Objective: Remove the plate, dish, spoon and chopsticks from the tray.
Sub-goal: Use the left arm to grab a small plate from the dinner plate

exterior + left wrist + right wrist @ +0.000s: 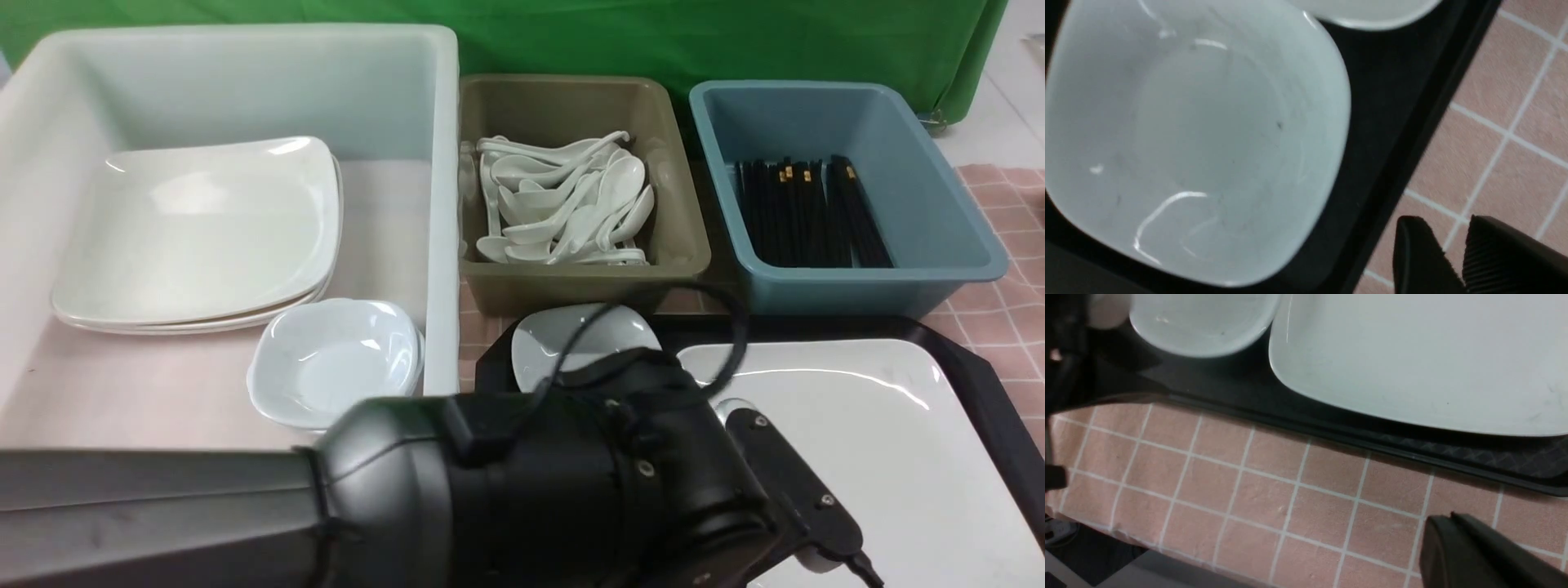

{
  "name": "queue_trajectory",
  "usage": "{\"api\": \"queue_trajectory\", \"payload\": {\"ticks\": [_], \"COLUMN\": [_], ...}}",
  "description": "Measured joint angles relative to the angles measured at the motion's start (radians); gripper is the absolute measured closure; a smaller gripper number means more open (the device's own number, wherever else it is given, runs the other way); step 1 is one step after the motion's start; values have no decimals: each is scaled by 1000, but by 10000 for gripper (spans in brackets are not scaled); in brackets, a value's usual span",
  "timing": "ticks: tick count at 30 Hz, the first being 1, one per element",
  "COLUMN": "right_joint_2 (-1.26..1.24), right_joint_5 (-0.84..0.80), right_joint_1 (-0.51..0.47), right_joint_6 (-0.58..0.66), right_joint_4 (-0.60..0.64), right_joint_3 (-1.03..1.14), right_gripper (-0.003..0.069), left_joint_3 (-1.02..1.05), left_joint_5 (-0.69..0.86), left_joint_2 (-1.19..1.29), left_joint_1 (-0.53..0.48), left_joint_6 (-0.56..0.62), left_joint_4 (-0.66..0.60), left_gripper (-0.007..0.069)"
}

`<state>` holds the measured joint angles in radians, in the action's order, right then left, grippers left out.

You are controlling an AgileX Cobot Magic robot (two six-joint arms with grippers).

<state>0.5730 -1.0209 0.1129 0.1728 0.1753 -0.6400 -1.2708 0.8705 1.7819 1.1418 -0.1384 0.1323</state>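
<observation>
**Plate and dish sit on the tray, both grippers empty**

I look through the front camera. The black tray (992, 400) is at the near right of the table. The big white plate (882, 457) lies flat on it and fills most of it. The small dish (604, 331) sits on the tray's far left corner, just beside the plate. I cannot tell if the two touch.

My left arm (531, 490) reaches across the front and hides part of the tray. In the left wrist camera the left gripper (1443, 222) hangs over the pink checked cloth (1515, 102), just outside the tray's rim and near the dish. Its fingers (1421, 257) are a little apart and nothing is between them.

In the right wrist camera the right gripper (1449, 522) is over the same cloth, near the tray's edge. Its fingers are pressed together and it holds nothing.

Farther back, the big white bin (441, 163) on the left holds a stack of plates (204, 229) and some small dishes (335, 359). The olive tub (571, 278) in the middle is full of white spoons (563, 204). The blue tub (857, 286) on the right holds black chopsticks (808, 212) lying side by side.
</observation>
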Motion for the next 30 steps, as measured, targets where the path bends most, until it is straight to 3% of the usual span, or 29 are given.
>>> {"api": "queue_trajectory", "payload": {"ticks": [4,8,20,27,30], "right_joint_2": [0,0,0,0,0], "right_joint_5": [1,5,7,8,8], "right_joint_1": [0,0,0,0,0], "right_joint_6": [0,0,-1,-1,-2], "right_joint_4": [0,0,0,0,0], "right_joint_3": [0,0,0,0,0], "right_gripper": [629,629,629,625,622], "left_joint_3": [-1,-2,-2,-2,-3], "left_joint_5": [-66,-102,-108,-104,-103], "left_joint_2": [22,50,156,183,184], "left_joint_1": [0,0,-1,-1,-1], "left_joint_6": [0,0,0,0,0], "left_joint_4": [46,84,206,208,219], "left_gripper": [291,232,218,310,469]}}
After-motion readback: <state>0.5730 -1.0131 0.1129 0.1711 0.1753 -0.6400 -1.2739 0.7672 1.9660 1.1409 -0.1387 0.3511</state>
